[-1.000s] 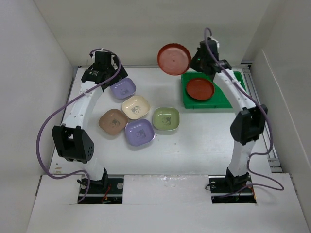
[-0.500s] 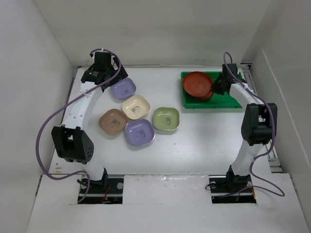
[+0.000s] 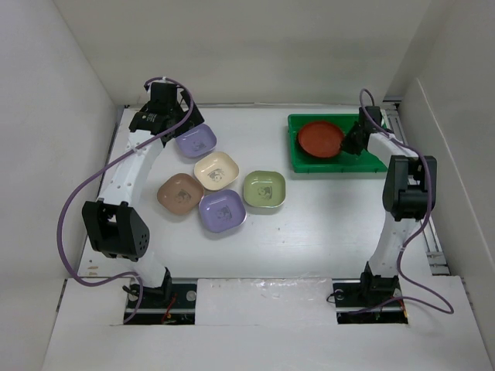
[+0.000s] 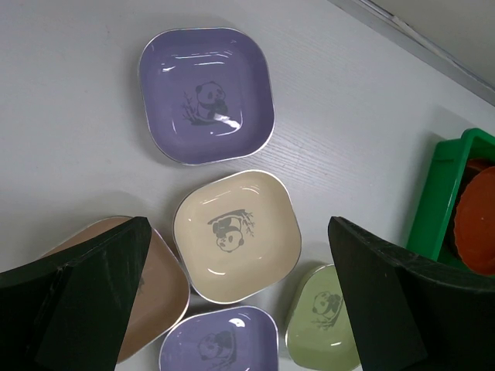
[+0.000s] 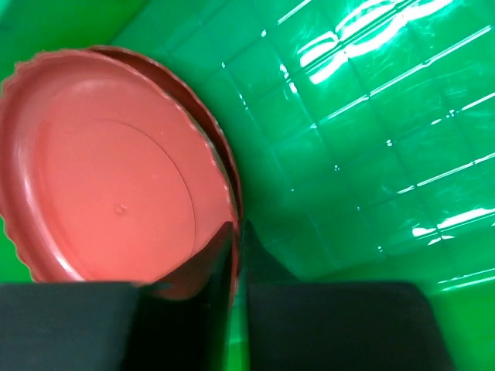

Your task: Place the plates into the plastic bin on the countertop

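Red plate lowered into bin, lying flat; right hand clamped on rim.

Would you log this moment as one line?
right gripper: shut on red plate in green bin | left gripper: open, holding nothing | square plates: on countertop

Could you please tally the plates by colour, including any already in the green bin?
Red-orange plates, stacked in the green bin: 2
Lavender plates: 2
Cream plate: 1
Olive-green plate: 1
Tan-pink plate: 1
Total: 7
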